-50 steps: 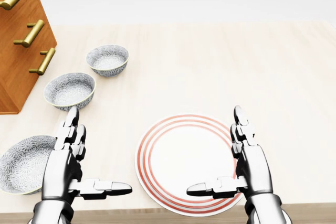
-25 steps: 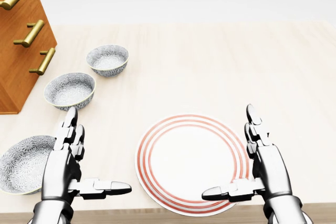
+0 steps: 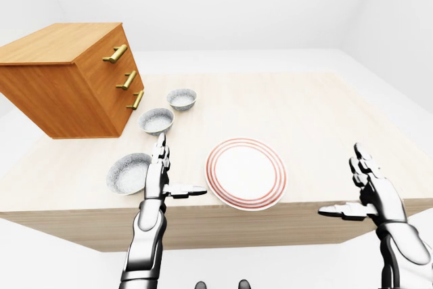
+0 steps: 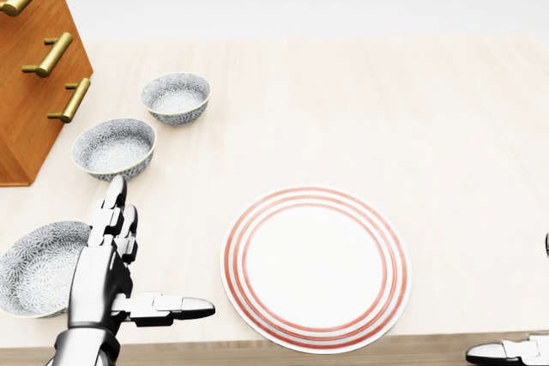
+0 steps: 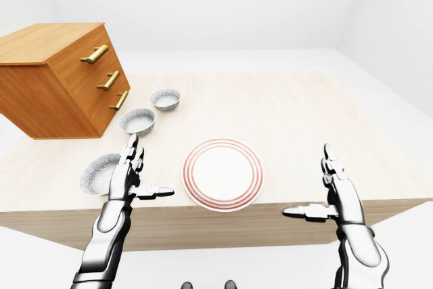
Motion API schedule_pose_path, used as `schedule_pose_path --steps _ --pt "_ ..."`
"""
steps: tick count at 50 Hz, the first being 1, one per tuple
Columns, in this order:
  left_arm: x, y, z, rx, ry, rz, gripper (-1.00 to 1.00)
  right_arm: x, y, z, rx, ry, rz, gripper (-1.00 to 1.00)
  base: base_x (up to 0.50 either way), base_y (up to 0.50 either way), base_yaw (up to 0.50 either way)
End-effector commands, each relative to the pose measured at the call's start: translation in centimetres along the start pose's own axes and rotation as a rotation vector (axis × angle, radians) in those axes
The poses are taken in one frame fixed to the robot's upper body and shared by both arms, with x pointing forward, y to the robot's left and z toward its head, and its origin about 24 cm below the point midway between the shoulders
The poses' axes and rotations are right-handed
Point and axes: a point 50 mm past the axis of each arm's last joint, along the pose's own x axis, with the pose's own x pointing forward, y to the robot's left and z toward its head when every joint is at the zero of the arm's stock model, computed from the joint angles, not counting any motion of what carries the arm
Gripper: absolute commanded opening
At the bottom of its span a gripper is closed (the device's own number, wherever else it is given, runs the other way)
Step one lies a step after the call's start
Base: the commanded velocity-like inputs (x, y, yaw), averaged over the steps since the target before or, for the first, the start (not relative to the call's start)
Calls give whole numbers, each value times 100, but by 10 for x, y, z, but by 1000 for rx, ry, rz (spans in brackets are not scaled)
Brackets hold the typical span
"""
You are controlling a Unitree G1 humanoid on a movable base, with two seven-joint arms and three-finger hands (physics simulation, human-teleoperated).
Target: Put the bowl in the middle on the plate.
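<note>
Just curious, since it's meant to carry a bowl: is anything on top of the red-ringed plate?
Nothing: the plate is bare, its whole face visible. The middle bowl sits apart, up-left in the head view. Beneath the plate is hidden.

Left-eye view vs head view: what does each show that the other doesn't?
Left-eye only: whole right hand, open, at the view's right; cabinet top. Head only: nothing extra, just a sliver of that hand, bottom right. Both: left hand, open; plate; middle bowl; top bowl; bottom bowl; drawer handles.
</note>
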Motion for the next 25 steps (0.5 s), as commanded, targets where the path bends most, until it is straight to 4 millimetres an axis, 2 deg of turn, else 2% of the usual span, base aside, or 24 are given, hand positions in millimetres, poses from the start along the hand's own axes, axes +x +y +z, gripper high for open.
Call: schedule_pose_path --steps 1,5,8,14,20,25 --pt "0 0 0 2 1 3 100 -29 -52 -9 -20 55 -116 100 0 0 0" --pt "-1 0 0 3 2 2 100 -34 -61 -13 -16 73 -151 100 0 0 0" --pt "0 0 0 4 1 2 100 -36 -64 -25 2 109 -166 100 0 0 0" --pt "0 0 0 5 3 0 100 -48 -83 -44 8 148 -222 100 0 0 0" --pt "0 0 -2 6 3 1 100 -49 -77 -67 30 205 -220 100 0 0 0" --pt "0 0 -1 2 4 5 100 -49 -78 -72 22 236 -213 100 0 0 0"
